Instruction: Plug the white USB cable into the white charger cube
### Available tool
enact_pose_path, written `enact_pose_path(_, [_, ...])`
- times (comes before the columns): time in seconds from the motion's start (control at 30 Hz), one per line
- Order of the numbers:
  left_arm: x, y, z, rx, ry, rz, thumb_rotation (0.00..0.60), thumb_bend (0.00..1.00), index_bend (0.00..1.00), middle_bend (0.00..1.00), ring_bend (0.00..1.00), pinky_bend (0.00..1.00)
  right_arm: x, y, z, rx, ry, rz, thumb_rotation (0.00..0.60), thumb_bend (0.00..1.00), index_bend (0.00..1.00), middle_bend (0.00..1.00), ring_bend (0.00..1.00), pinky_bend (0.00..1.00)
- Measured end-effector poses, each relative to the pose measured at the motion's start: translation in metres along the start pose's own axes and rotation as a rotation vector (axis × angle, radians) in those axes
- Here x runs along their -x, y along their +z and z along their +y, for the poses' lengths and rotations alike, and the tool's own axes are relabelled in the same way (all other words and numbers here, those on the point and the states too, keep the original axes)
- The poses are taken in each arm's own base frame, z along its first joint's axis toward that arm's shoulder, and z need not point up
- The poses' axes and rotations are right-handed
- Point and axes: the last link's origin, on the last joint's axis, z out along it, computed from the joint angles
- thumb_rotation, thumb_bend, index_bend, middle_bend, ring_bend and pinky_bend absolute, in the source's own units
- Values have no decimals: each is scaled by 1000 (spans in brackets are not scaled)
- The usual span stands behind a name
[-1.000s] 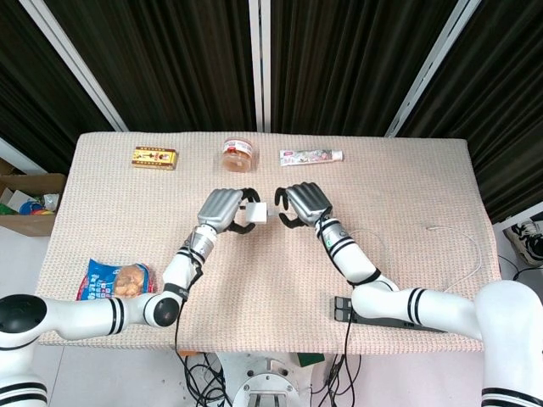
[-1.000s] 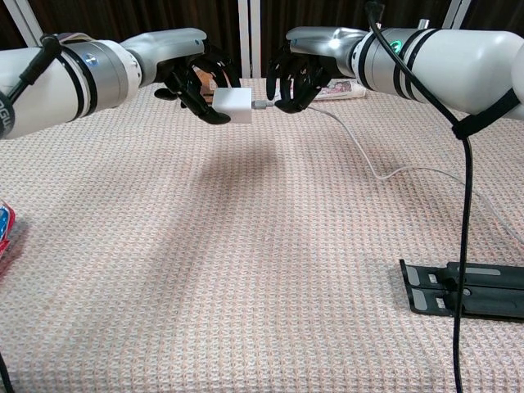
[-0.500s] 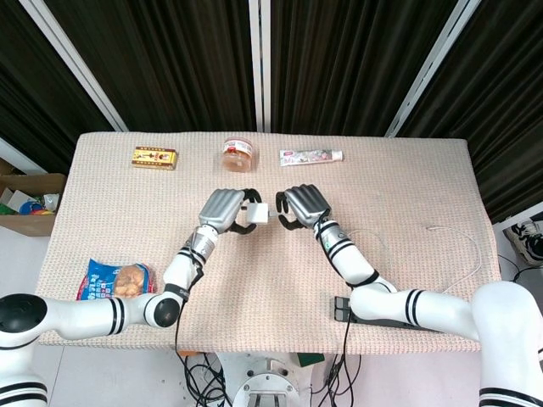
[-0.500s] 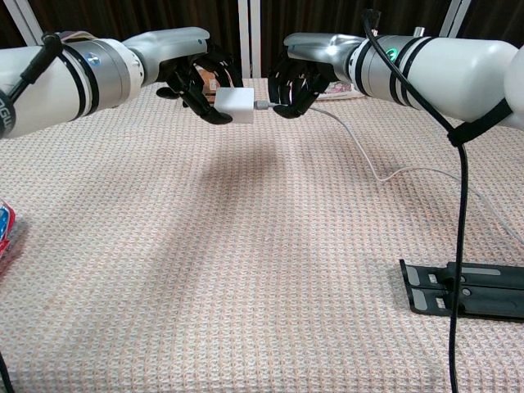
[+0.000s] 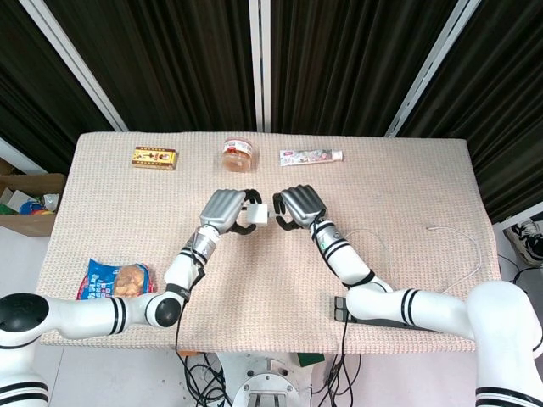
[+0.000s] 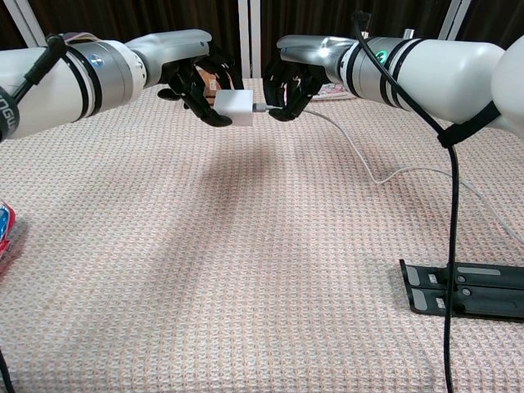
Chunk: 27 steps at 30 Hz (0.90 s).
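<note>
Both of our hands were raised above the middle of the table, facing each other. Our left hand point(image 6: 196, 78) gripped the small white charger cube point(image 6: 232, 107) in its dark fingers, holding it clear of the cloth. Our right hand point(image 6: 288, 80) pinched the plug end of the thin white USB cable point(image 6: 364, 162), and the metal tip of the plug met the cube's side face; we could not tell how far in it sat. From the right hand the cable drooped down to the table and trailed off across the cloth toward our right.

Nearest to us, at the front edge, a flat black bracket point(image 6: 463, 288) lay on the beige woven tablecloth point(image 6: 205, 270), with a black lead point(image 6: 455, 205) hanging from our right arm down in front of it. At the front left lay a blue snack bag point(image 5: 116, 278), near our left elbow.

Beyond the hands, along the far edge of the table, we saw three things well apart in a row: a flat yellow and red box point(image 5: 155, 158) to the left, a small clear jar with brown contents point(image 5: 239, 154) in the middle, and a white and pink tube point(image 5: 310, 156) lying on its side to the right. Dark curtains point(image 5: 339, 59) hung behind the table, and an open cardboard box point(image 5: 27, 203) stood on the floor off its left end.
</note>
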Motion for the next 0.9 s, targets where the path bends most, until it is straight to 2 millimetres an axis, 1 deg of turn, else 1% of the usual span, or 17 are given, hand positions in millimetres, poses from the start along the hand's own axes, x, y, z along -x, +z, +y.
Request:
enact_pose_path(0.73, [1, -1, 4, 7, 15, 0, 600, 241, 563, 436, 736, 927, 3, 0, -3, -1, -8, -3, 600, 427, 635, 567, 416, 406])
enact_pose_path(0.83, [1, -1, 3, 5, 18, -1, 600, 241, 563, 436, 736, 927, 3, -1, -2, 4, -20, -6, 600, 393, 576, 539, 396, 395])
enact_pose_path(0.9, [2, -1, 1, 1, 20, -1, 600, 241, 562, 435, 735, 927, 3, -2, 0, 9, -31, -4, 600, 336, 482, 479, 345, 370])
